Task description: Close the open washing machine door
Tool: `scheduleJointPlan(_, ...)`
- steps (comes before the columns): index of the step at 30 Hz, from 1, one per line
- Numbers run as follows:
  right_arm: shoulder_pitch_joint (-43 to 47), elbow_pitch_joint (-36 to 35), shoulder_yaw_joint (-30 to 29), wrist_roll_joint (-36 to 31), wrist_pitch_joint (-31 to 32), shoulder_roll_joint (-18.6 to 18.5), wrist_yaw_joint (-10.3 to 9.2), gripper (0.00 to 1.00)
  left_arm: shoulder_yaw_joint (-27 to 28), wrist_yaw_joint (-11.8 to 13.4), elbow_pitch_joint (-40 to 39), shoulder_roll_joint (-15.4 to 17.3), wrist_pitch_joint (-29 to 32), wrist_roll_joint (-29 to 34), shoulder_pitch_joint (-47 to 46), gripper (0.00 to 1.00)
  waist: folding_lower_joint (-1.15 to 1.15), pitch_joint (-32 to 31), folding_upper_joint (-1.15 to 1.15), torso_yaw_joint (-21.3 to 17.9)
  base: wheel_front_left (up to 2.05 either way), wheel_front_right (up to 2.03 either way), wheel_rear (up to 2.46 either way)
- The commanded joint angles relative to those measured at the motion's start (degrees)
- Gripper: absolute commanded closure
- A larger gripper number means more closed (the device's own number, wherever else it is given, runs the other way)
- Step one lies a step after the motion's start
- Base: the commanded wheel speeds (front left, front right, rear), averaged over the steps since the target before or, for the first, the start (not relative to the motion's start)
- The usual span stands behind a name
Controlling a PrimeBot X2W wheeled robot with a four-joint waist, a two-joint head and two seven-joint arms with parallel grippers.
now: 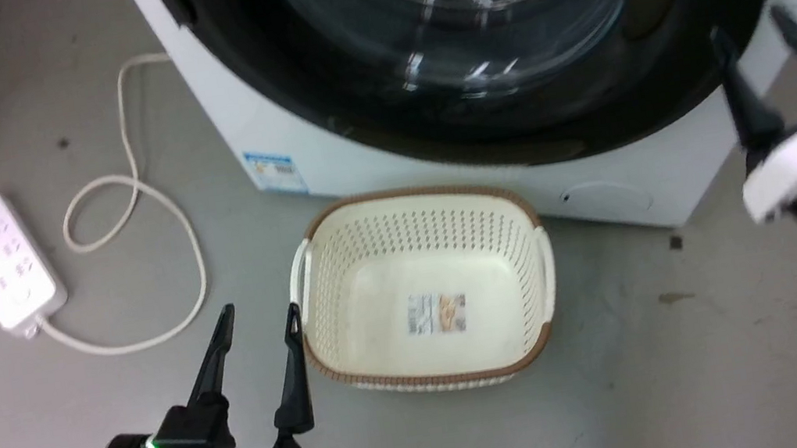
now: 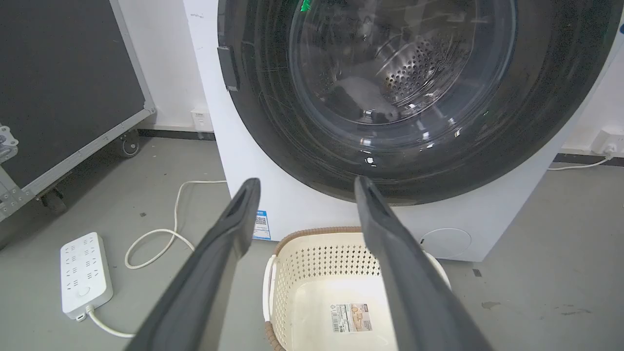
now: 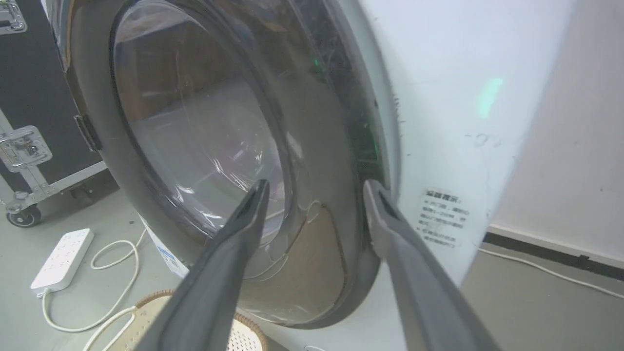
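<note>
- The washing machine door (image 1: 512, 136) is cut off by the top edge in the head view, so its upper rim and the upper part of the glass are lost.
- Whether the door sits fully latched against the washing machine (image 1: 324, 148) cannot be told.
- The right gripper (image 1: 745, 22) is smeared by blur, and its arm runs off the right edge.
- Print on the blue label (image 1: 273, 170) is too small to read.
- The side label (image 3: 442, 217) is blurred and illegible.
- The basket (image 3: 156, 297) is cut by the bottom edge of the right wrist view, partly behind a finger.
- The cable (image 1: 129, 122) disappears at its far end behind the machine.
</note>
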Motion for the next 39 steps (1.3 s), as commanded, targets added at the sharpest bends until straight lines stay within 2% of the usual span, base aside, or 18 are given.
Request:
scheduleJointPlan(1, 2.62, -1.74, -0.31, -1.63, -0.45, 0.39, -0.04, 0.0, 0.21, -0.4, 0.24, -0.22, -0.3, 0.35, 0.75, 0.0, 0.01, -3.08, 0.0, -2.22, 0.0, 0.0, 0.0)
scheduleJointPlan(2, 6.92, -5.12, -1.92, -3.56, -0.56, 1.55, -0.04, 0.0, 0.62, -0.54, 0.62, -0.17, -0.3, 0.32, 1.42, 0.0, 0.01, -5.04, 0.0, -3.3, 0.0, 0.0, 0.0)
scheduleJointPlan(4, 9.17, -7.0, -3.34, -4.17, -0.58, 2.43, -0.04, 0.0, 0.8, -0.53, 0.6, -0.2, -0.3, 0.19, 1.82, 0.0, 0.01, -5.84, 0.0, -3.78, 0.0, 0.0, 0.0)
scheduleJointPlan(5, 14.04, -10.44, -6.49, -6.38, -0.59, 4.3, -0.04, 0.0, 1.4, -0.5, 0.67, -0.26, -0.3, -0.25, 2.66, 0.0, 0.01, -7.27, 0.0, -4.77, 0.0, 0.0, 0.0)
scheduleJointPlan(6, 14.04, -10.44, -6.49, -6.38, -0.59, 4.3, -0.04, 0.0, 1.4, -0.5, 0.67, -0.26, -0.3, -0.25, 2.66, 0.0, 0.01, -7.27, 0.0, -4.77, 0.0, 0.0, 0.0)
scheduleJointPlan(7, 18.88, -13.17, -9.43, -8.96, -0.6, 6.83, -0.04, 0.0, 1.81, -0.57, 1.01, -0.18, -0.3, -0.2, 3.53, 0.0, 0.01, -8.57, 0.0, -5.64, 0.0, 0.0, 0.0)
scheduleJointPlan(8, 18.88, -13.17, -9.43, -8.96, -0.6, 6.83, -0.04, 0.0, 1.81, -0.57, 1.01, -0.18, -0.3, -0.2, 3.53, 0.0, 0.01, -8.57, 0.0, -5.64, 0.0, 0.0, 0.0)
scheduleJointPlan(12, 27.19, -17.95, -14.95, -14.16, -0.61, 12.47, -0.04, 0.0, 2.55, -0.99, 1.68, -0.14, -0.3, -0.7, 4.81, 0.0, 0.01, -10.51, 0.0, -6.96, 0.0, 0.0, 0.0)
scheduleJointPlan(16, 33.6, -22.63, -17.87, -18.87, -0.61, 15.75, -0.04, 0.0, 3.12, -1.55, 2.61, -0.23, -0.3, -1.78, 6.0, 0.0, 0.01, -11.6, 0.0, -7.79, 0.0, 0.0, 0.0)
scheduleJointPlan(23, 39.21, -24.65, -19.01, -21.37, -0.61, 17.17, -0.04, 0.0, 3.0, -2.22, 4.53, 0.17, -0.3, -0.8, 6.93, 0.0, 0.01, -12.35, 0.0, -8.22, 0.0, 0.0, 0.0)
scheduleJointPlan(35, 40.74, -25.59, -18.22, -18.27, -0.62, 17.24, -0.04, 0.0, 4.54, -1.49, 3.26, -0.27, -0.3, -0.3, 7.54, 0.0, 0.01, -12.47, 0.0, -7.59, 0.0, 0.0, 0.0)
scheduleJointPlan(36, 39.97, -25.24, -18.29, -18.51, -0.4, 17.01, 0.0, 1.0, 4.37, -1.49, 3.41, -0.01, 0.01, -0.59, 6.84, 1.0, 0.01, -12.48, 0.0, -7.57, 0.0, 0.0, 0.0)
scheduleJointPlan(39, 39.94, -25.2, -18.26, -18.53, -0.34, 17.0, 0.0, 1.0, 4.28, -1.48, 3.46, 0.03, 0.06, -0.61, 6.83, 1.0, 0.01, -12.49, 0.0, -7.58, 0.0, 0.0, 0.0)
